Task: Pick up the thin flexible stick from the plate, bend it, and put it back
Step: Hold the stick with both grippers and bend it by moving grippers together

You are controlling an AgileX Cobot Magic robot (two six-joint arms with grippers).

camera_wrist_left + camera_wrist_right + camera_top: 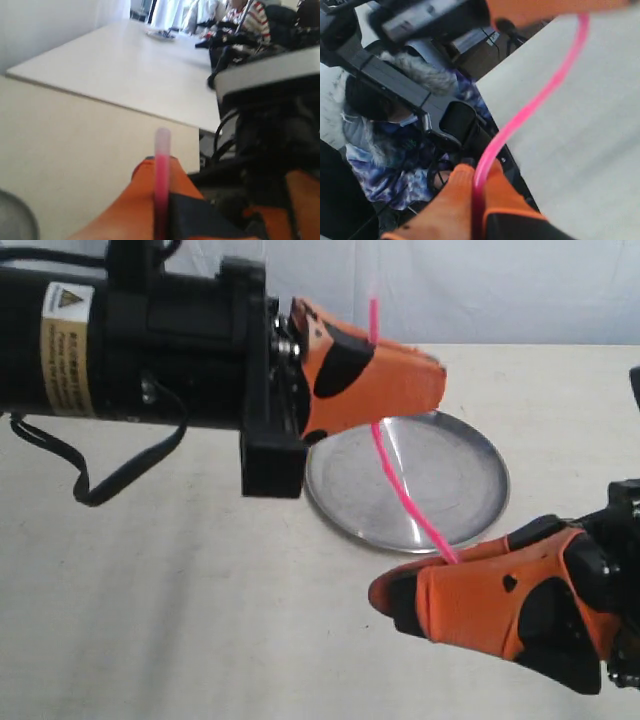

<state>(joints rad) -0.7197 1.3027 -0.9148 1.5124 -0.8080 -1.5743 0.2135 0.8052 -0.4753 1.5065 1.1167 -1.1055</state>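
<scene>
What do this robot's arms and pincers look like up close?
The left pincer and right pincer both have chunky orange fingers with black patches. The left arm is a black cylinder bearing a yellowish warning label, with a black cable looping beneath.

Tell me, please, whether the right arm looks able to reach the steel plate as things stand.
Probably yes: the plate lies just beyond the right claw, nothing between them. But that claw is shut on the pink stick, which the left claw also grips, so both should move together.
</scene>
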